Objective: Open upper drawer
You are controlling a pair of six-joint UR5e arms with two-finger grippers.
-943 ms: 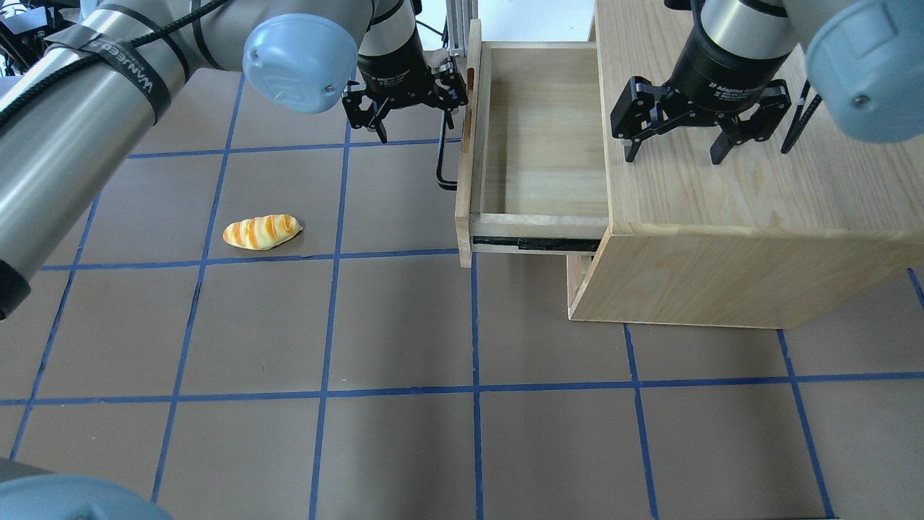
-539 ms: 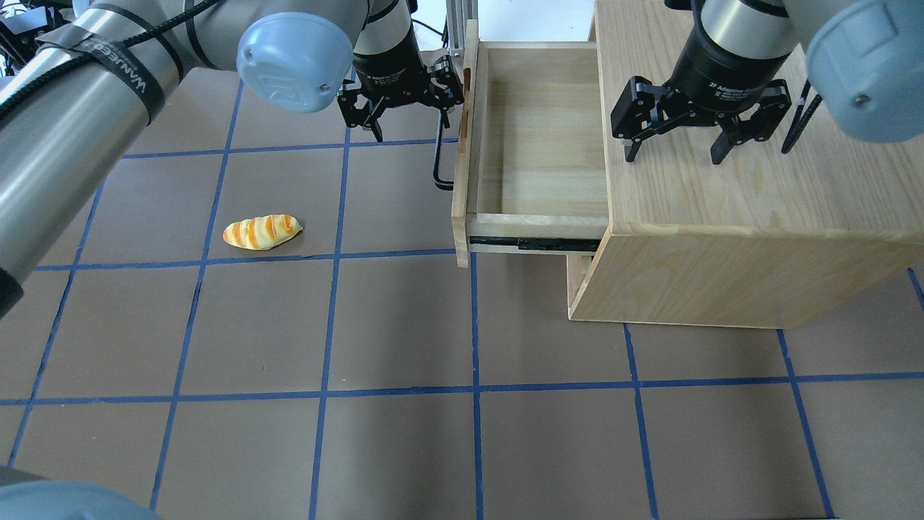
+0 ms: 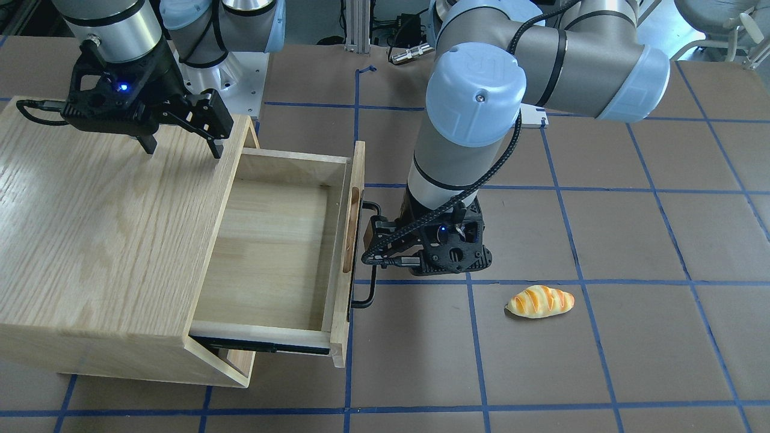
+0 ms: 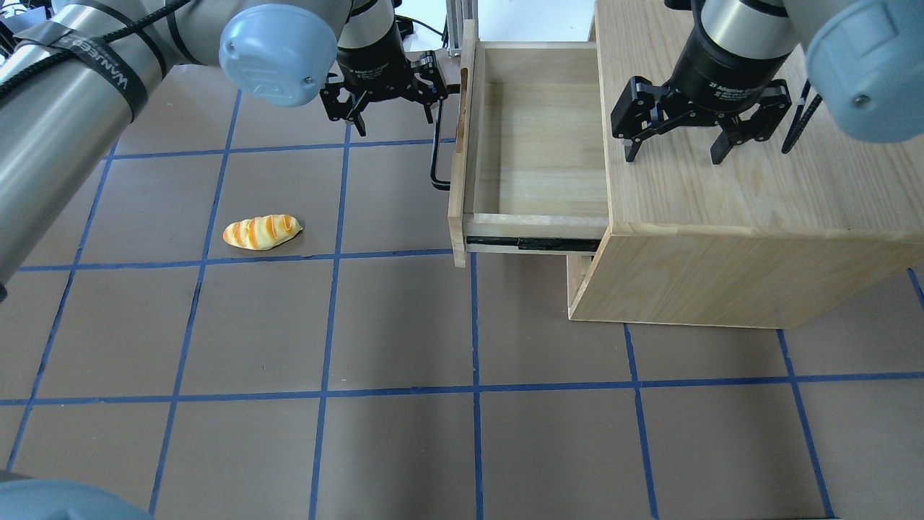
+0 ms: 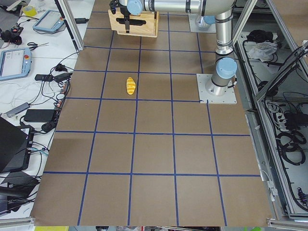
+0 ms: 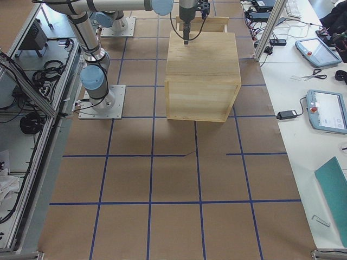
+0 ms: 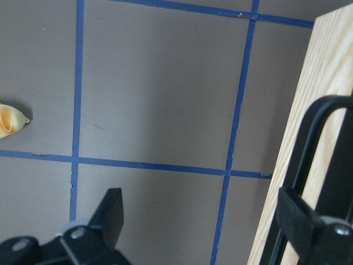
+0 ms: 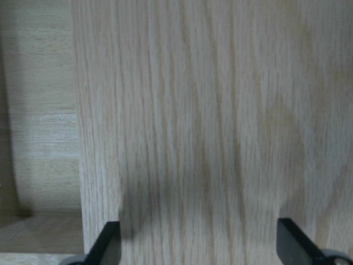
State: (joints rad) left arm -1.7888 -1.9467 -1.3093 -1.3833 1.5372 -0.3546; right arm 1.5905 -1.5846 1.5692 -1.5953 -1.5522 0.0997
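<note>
Upper drawer (image 4: 541, 144) pulled out of cabinet (image 4: 722, 274); inside, bare wood bottom.

Room btwn bread (image 4: 261, 232) & handle (image 4: 435, 155); L gripper (image 4: 393, 121) prob. crowds handle.

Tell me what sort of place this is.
Probably a robotics lab test cell: a brown table marked with a blue tape grid, grey handheld teach pendants on a white side bench, and loose cable bundles beside the table.
</note>
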